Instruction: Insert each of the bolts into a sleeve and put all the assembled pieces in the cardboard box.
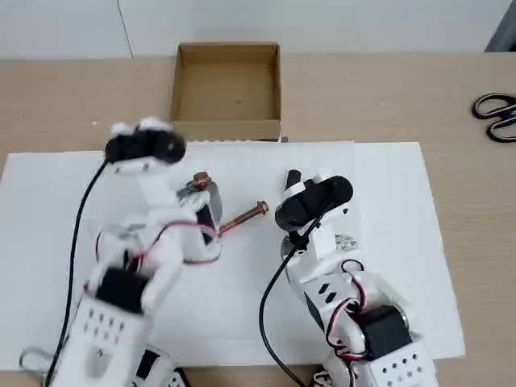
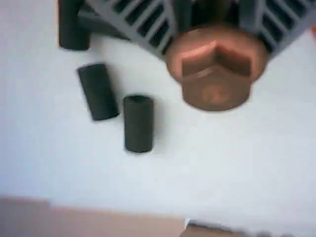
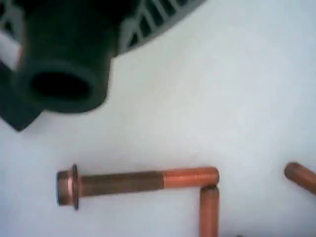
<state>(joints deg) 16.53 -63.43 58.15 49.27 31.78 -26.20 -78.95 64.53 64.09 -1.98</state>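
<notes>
The left hand [image 1: 198, 193] pinches a copper-coloured bolt [image 2: 215, 69] with a flanged hex head. The right hand [image 1: 293, 184] clamps a matte black sleeve [image 3: 61, 64], its hollow round end showing. Loose sleeves [image 2: 138, 123] and more bolts lie on the white sheet [image 1: 387, 242]. The cardboard box [image 1: 226, 129] stands on the wooden desk [image 1: 387, 97] just past the sheet.

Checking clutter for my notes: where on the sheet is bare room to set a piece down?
Bare: the white sheet right of the right claw, and its left end beyond the left claw. Crowded: between the claws, where loose bolts lie.
</notes>
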